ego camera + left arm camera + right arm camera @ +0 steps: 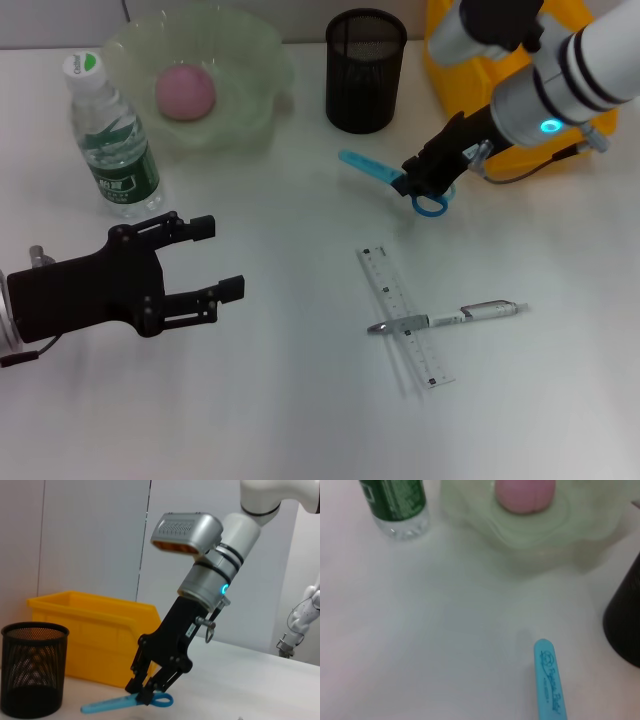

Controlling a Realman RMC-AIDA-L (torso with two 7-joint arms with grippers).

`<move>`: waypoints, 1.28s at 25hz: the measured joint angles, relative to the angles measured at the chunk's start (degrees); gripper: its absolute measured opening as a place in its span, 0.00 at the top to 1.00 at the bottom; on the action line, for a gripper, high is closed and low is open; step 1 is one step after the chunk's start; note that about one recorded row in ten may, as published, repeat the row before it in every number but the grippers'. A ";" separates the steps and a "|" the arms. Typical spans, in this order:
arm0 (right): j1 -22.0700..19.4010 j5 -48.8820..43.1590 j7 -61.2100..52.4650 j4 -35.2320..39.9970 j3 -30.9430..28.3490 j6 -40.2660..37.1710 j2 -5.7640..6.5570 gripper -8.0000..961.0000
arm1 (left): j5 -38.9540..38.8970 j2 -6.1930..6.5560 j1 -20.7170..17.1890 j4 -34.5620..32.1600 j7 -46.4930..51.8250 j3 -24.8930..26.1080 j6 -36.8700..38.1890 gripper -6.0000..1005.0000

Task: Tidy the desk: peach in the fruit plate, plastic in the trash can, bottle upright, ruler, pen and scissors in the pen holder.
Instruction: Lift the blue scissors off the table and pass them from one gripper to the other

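The light blue scissors (368,166) (112,704) (551,682) lie low over the white desk (300,420), in front of the black mesh pen holder (365,70) (33,667). My right gripper (416,187) (143,696) is shut on their handle end. The clear ruler (404,315) lies flat with the silver pen (455,317) across it. The peach (185,92) (525,492) sits in the pale green fruit plate (250,60) (540,535). The bottle (112,142) (395,502) stands upright. My left gripper (222,258) hovers open at the near left. Some plastic is in view.
The yellow trash can (505,70) (95,632) stands at the back right, behind my right arm and beside the pen holder. Bare desk lies between my left gripper and the ruler.
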State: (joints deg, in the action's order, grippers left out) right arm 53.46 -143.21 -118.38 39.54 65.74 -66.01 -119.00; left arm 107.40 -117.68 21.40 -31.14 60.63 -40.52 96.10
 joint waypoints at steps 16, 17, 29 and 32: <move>-20.15 29.17 8.22 17.64 -0.82 -9.57 0.00 0.75 | -0.17 -0.40 2.32 -0.19 3.21 4.05 1.07 0.17; -21.80 32.18 10.72 17.08 -1.30 -9.59 0.00 0.75 | -0.17 -0.40 2.32 -0.19 3.21 4.05 1.07 0.17; -25.09 48.71 32.83 -3.54 -19.34 -21.60 1.87 0.75 | -2.92 -0.62 3.47 0.60 3.77 4.32 2.76 0.17; -25.33 48.76 34.50 -5.69 -22.10 -23.89 2.02 0.75 | -3.65 -0.67 3.55 0.62 3.74 4.34 2.49 0.17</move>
State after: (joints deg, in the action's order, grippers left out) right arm 28.13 -94.45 -83.87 33.85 43.63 -89.90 -116.98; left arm 103.75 -118.35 24.95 -30.52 64.38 -36.18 98.59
